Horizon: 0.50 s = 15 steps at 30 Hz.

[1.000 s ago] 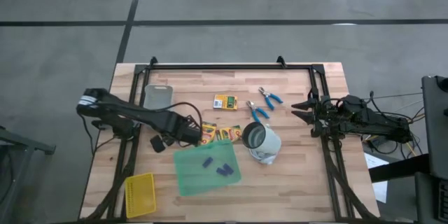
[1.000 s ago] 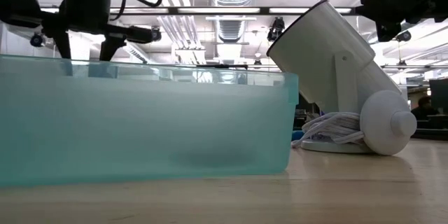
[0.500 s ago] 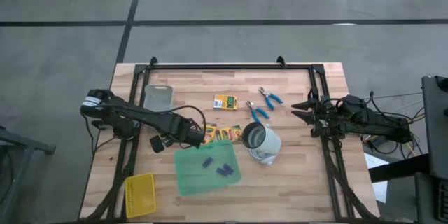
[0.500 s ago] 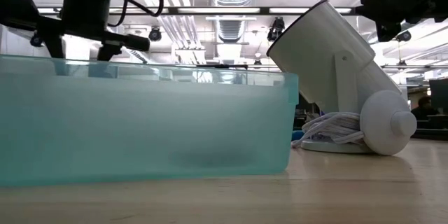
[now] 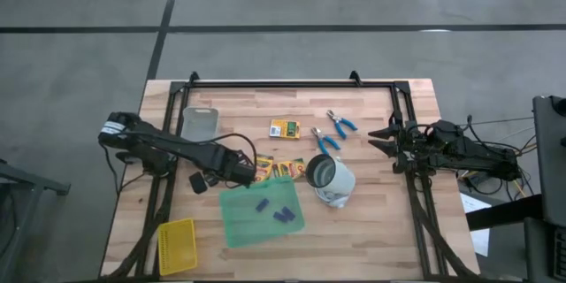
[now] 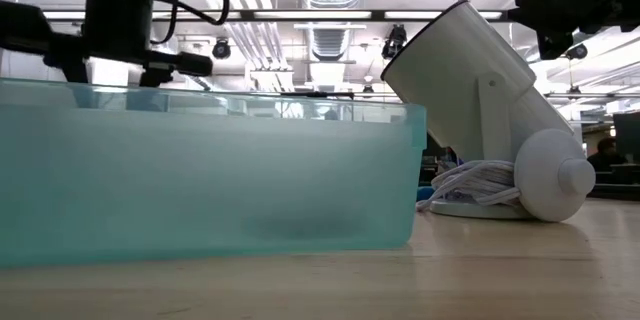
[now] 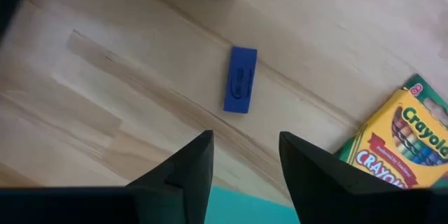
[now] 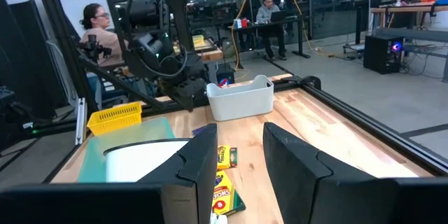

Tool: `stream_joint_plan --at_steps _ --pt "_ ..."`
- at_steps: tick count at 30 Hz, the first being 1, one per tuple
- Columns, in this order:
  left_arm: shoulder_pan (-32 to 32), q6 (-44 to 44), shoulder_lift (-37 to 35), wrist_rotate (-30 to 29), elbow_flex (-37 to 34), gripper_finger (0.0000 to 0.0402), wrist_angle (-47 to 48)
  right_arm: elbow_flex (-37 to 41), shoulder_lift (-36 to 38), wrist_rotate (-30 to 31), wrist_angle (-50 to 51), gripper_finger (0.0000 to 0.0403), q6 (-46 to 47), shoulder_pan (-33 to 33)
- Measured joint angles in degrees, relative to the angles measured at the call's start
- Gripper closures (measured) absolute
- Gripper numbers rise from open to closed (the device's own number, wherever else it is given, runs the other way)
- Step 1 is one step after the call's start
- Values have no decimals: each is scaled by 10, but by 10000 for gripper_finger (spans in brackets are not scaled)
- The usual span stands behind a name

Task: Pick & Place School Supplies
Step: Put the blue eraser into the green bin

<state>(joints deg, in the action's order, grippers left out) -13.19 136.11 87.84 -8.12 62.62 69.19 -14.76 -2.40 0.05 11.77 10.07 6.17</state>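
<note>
Step in hand, as judged: pick approach on a blue eraser (image 7: 240,80) by the left hand (image 5: 249,171). The hand is held over the bench (image 5: 371,230) just beside the far edge of the green tray (image 5: 239,221), fingers spread, nothing between them. In the left wrist view the eraser is seen lying flat on bare wood ahead of the fingertips, apart from them, with the Crayola crayon box (image 7: 402,140) off to one side.

Next move, as judged: the hand to be advanced until the eraser is centred in the gap, lowered to the wood, then closed across the short sides. The piece is thin and flat, so a skid under one finger is the likely failure.

More purple-blue erasers (image 5: 274,211) are already seen inside the green tray. Another crayon box (image 5: 284,128) and two blue-handled tools (image 5: 332,132) lie beyond the tray, not yet moved.

The right hand (image 5: 378,138) is parked well away from the tray at the bench's right rail, fingers spread, empty.
</note>
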Motion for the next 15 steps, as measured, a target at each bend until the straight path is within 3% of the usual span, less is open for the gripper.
stream_joint_plan --at_steps 7,15 --pt "0 -15 -41 -6 -76 234 -92 0 0 0 0 289 0 0" --pt "0 -12 -77 -14 -143 221 -133 0 0 0 0 289 0 0"
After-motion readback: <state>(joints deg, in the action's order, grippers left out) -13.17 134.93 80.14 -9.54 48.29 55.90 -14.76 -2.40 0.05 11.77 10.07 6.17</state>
